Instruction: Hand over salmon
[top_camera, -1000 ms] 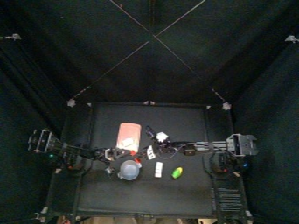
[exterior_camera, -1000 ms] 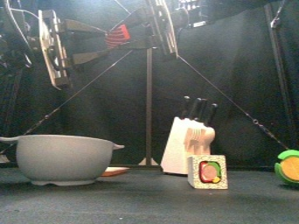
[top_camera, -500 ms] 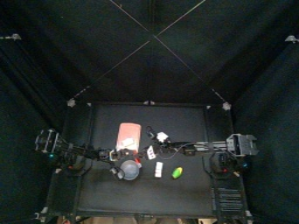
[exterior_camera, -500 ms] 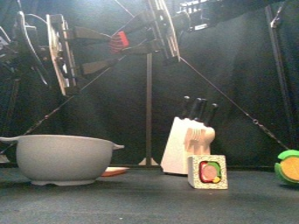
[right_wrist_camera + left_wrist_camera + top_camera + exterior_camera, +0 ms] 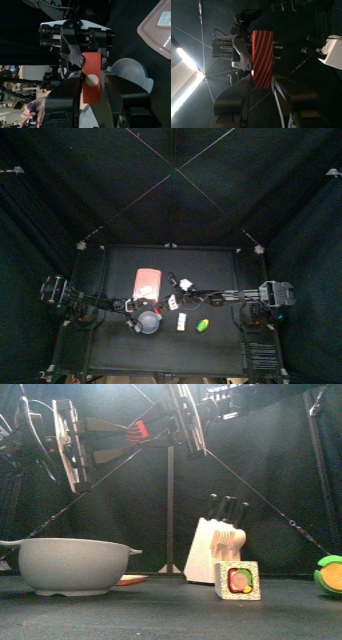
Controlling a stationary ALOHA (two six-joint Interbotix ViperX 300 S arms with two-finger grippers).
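The salmon (image 5: 134, 429), a flat red-orange slab with pale stripes, hangs high above the table between both arms. It also shows from above as the salmon (image 5: 147, 281). My right gripper (image 5: 92, 97) is shut on one end of the salmon (image 5: 92, 75). My left gripper (image 5: 261, 92) faces it, with its jaws closed on the other end of the salmon (image 5: 261, 57). In the front view the left gripper (image 5: 74, 444) and the right gripper (image 5: 185, 424) flank the slab.
On the table stand a grey bowl (image 5: 74, 564), a knife block (image 5: 218, 549), a sushi piece (image 5: 238, 578) and a green and orange item (image 5: 330, 574). From above, the bowl (image 5: 147, 323) lies under the raised slab. A person's hand (image 5: 32, 107) shows beyond the curtains.
The left gripper has shifted slightly right toward the slab, and its jaws have narrowed around the slab's end. The right gripper and the salmon have stayed put.
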